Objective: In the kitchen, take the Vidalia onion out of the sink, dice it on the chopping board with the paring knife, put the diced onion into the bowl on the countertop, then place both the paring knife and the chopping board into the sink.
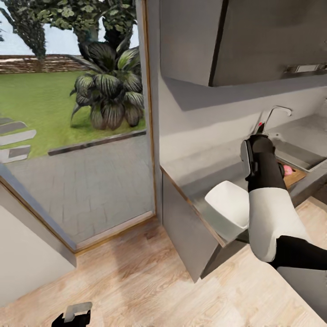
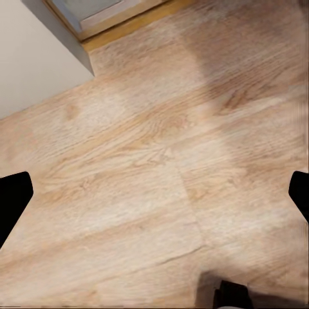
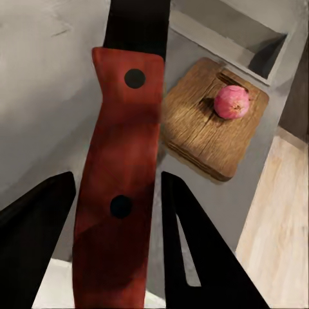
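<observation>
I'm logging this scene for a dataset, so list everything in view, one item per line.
Vidalia onion: one, pinkish-red, on the chopping board.
Chopping board: one, brown wood, on the countertop beside the sink.
Paring knife: one, red handle, dark blade, between the right jaws.
Bowl: one, white, near the countertop's end.
Countertop: one, grey.
Sink: one, steel, faucet behind.
Plant: one, green, outside.
Floor: pale wood.
Right gripper: black, holding the knife.
Left gripper: black, above the floor.
</observation>
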